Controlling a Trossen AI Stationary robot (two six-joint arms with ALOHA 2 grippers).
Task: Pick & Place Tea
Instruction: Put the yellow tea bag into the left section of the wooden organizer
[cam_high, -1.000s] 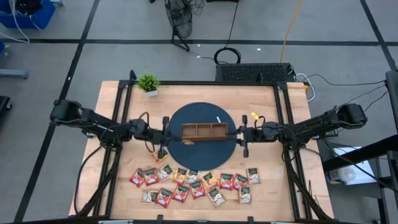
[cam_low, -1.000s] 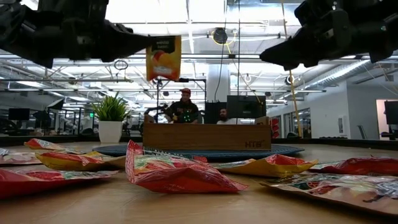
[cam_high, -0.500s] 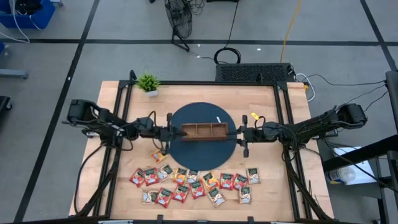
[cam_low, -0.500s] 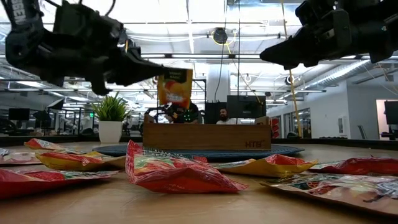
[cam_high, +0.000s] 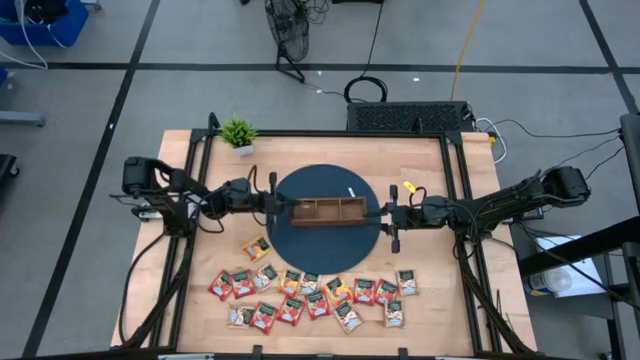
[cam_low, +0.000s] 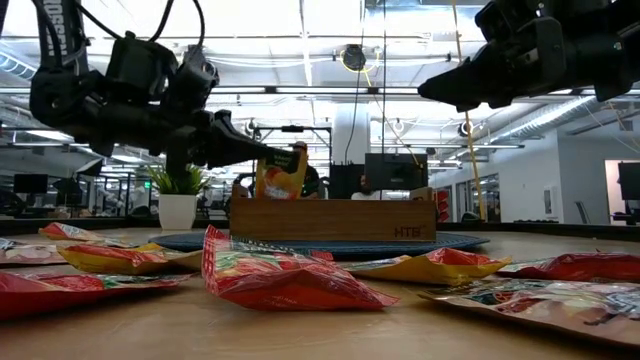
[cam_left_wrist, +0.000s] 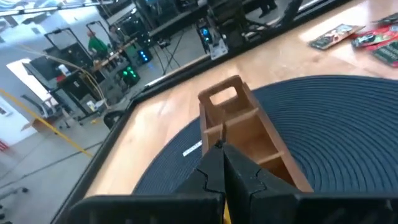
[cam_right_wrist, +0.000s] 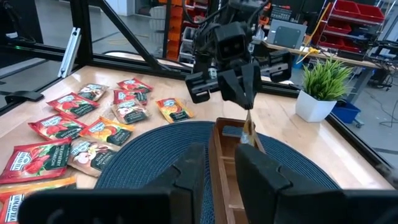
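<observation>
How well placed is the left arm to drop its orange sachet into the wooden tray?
Probably well: the left end effector holds the orange sachet over the brown wooden tray's near end, nothing between.

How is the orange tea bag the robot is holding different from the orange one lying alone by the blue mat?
The held tea bag hangs on edge, pinched in the left claw over the left end of the wooden tray; the lone tea bag lies flat on the table. The held one is up in the air, while the lone one rests beside the blue mat, touched by no claw. Both are small orange sachets.
</observation>
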